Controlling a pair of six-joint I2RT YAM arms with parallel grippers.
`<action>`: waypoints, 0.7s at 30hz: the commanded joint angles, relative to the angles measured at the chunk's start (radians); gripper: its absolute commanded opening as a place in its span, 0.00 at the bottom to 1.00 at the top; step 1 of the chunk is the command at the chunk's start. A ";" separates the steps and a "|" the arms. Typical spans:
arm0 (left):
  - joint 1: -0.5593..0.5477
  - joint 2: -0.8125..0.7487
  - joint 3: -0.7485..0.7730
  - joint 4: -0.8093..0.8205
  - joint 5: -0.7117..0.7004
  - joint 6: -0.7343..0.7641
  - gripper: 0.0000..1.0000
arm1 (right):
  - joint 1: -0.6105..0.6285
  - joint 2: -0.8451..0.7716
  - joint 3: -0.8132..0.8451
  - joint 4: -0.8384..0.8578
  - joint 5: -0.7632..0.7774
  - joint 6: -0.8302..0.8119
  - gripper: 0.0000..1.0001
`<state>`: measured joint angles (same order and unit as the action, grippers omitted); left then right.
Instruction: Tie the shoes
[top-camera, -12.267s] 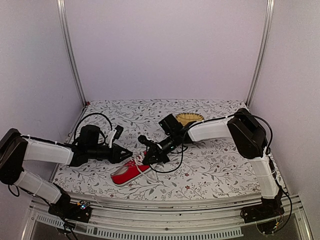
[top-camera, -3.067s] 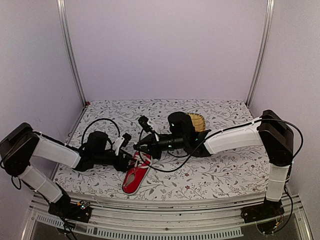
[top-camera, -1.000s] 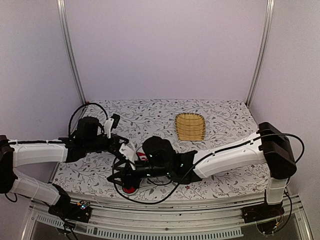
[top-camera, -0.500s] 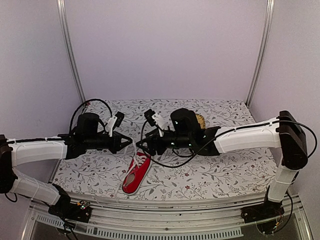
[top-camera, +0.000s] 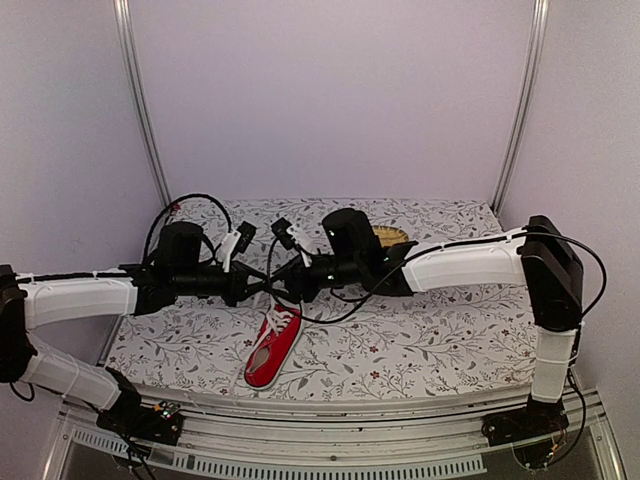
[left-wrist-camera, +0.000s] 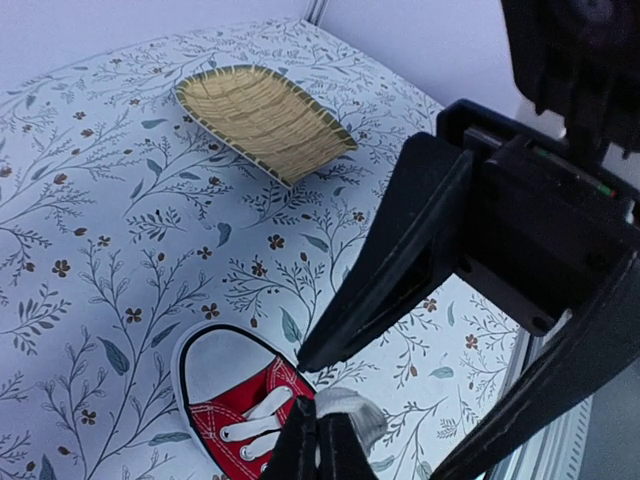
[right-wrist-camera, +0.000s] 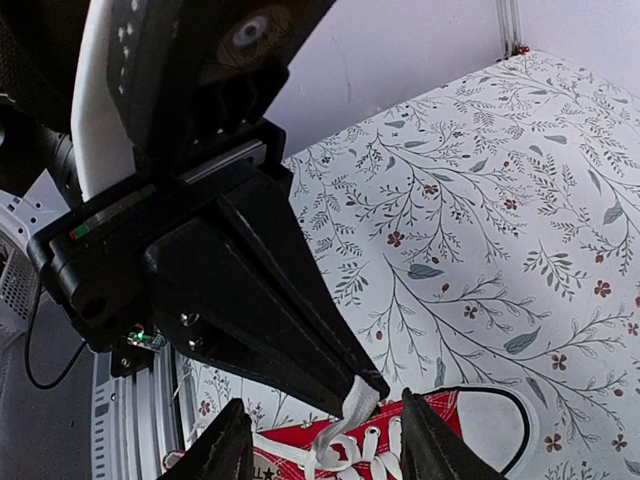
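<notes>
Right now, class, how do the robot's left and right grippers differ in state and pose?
The left gripper is shut, pinching a white lace; the right gripper is open. The left gripper reaches in from the left, the right gripper from the right. Both hover tip to tip above the red sneaker.

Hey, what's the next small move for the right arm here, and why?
Probably close the right gripper on the lace. The left gripper is shut on that white lace, lifted above the shoe. The right gripper's open jaws stand either side of it, just below the left's tips, so it looks placed to take hold.
</notes>
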<state>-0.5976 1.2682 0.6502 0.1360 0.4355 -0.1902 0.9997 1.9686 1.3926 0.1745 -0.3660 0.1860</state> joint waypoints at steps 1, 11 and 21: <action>-0.017 0.014 0.025 0.001 0.005 0.012 0.00 | 0.001 0.045 0.050 -0.016 -0.050 -0.007 0.46; -0.033 0.000 -0.001 0.005 -0.052 -0.026 0.09 | 0.000 0.054 0.050 -0.030 0.057 0.026 0.02; -0.195 -0.091 -0.186 -0.039 -0.290 -0.212 0.51 | 0.000 0.033 0.024 -0.031 0.110 0.064 0.02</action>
<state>-0.7288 1.2076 0.5236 0.1074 0.2161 -0.3134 0.9966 2.0178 1.4292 0.1215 -0.2943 0.2291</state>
